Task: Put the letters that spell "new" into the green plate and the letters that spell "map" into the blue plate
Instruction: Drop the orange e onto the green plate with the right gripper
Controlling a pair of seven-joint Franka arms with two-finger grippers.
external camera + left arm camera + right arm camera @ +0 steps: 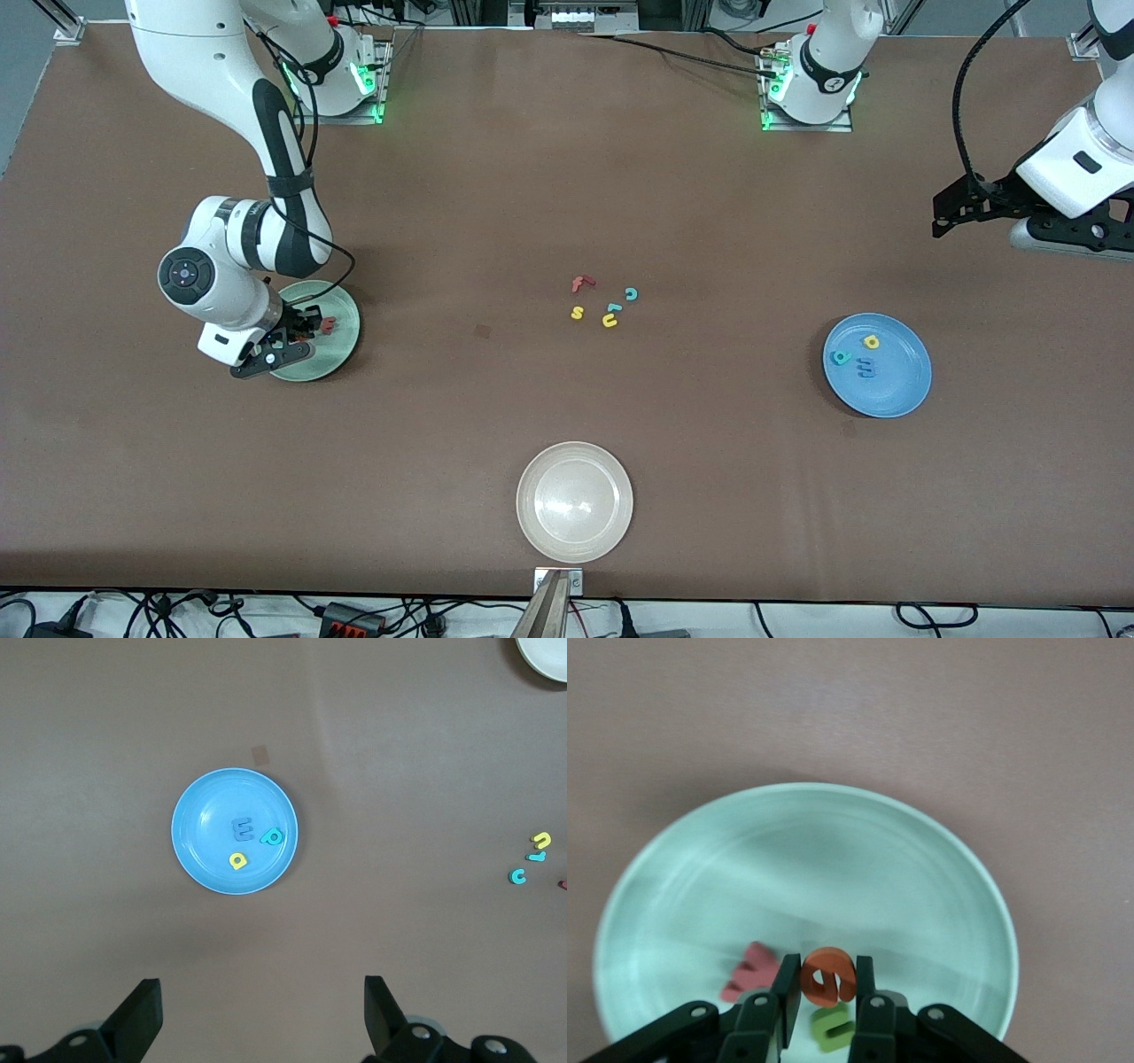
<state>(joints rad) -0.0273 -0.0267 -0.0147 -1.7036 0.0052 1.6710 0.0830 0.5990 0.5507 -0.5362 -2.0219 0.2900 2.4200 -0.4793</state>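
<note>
**Orange letter clamped over the green plate**

The small orange foam letter e (pixel 828 975) is clamped in the right hand (pixel 827 992) just over the round pale green plate (pixel 833 868), at middle left of the front frame. The red-pink foam w (pixel 751 972) and green foam n (pixel 831 1028) lie in this plate. The blue foam m (pixel 242 827), yellow foam a (pixel 237 859) and teal foam p (pixel 272 837) lie in the round blue plate (pixel 199 815), at lower right. The left hand (pixel 261 1014) waits at upper right, fingers apart.

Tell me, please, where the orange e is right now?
The orange e is pinched in the right gripper, just above the green plate at the right arm's end of the table, with the red w and green n lying under it.
</note>
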